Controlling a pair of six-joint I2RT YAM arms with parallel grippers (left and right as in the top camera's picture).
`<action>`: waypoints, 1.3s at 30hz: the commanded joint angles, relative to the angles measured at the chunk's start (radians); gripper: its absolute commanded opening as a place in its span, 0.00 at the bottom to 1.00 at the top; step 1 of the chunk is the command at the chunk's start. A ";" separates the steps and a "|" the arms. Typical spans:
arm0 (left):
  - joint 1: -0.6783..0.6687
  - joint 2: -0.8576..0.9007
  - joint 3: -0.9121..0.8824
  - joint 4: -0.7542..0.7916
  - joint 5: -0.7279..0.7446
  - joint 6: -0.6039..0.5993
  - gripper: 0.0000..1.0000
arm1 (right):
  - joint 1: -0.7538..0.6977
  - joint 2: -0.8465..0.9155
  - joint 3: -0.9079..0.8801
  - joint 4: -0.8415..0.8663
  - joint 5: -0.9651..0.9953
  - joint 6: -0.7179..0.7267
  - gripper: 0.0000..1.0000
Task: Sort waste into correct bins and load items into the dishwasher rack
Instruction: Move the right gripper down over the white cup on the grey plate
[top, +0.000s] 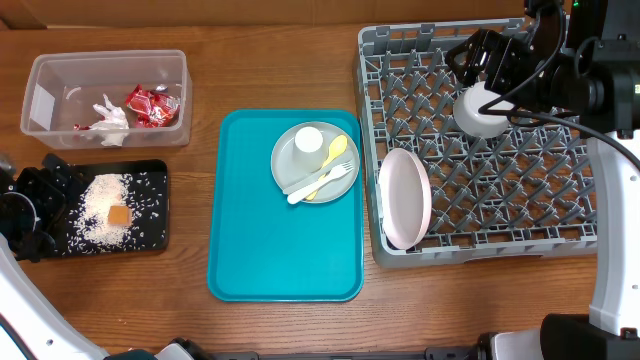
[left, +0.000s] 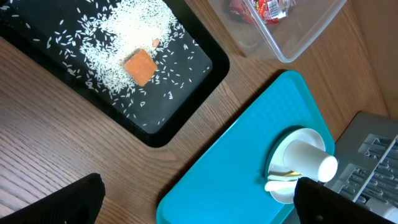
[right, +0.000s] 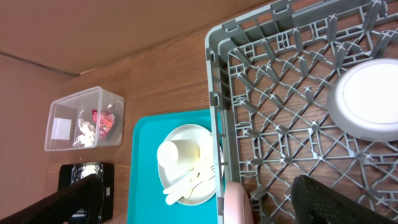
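Observation:
The grey dishwasher rack (top: 520, 215) holds a white plate (top: 405, 198) on edge at its left side and an upturned white bowl (top: 483, 110). My right gripper (top: 480, 55) is open and empty above the rack, just beyond the bowl (right: 370, 99). On the grey plate (top: 300, 165) lie a white cup (top: 308, 140), a yellow spoon (top: 335, 152) and a fork (top: 322, 183). The clear tub (top: 40, 70) holds the red wrapper (top: 150, 105) and the napkin (top: 110, 118). The black tray (top: 150, 235) holds rice (top: 100, 205) and the orange cube (top: 119, 214). My left gripper (top: 35, 200) is open and empty beside the black tray.
The teal serving tray (top: 280, 250) lies mid-table, carrying the grey plate. A brown wall runs along the table's far edge. The right arm's cables hang over the rack's far right corner.

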 joint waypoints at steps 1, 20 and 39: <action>-0.009 -0.002 -0.006 0.006 0.022 0.023 1.00 | -0.004 -0.012 0.021 0.003 0.000 0.002 1.00; -0.009 -0.002 -0.006 0.006 0.021 0.023 1.00 | 0.186 -0.010 0.021 0.085 -0.120 0.094 1.00; -0.009 -0.002 -0.006 0.006 0.021 0.023 1.00 | 0.612 0.337 0.021 0.156 0.458 0.219 1.00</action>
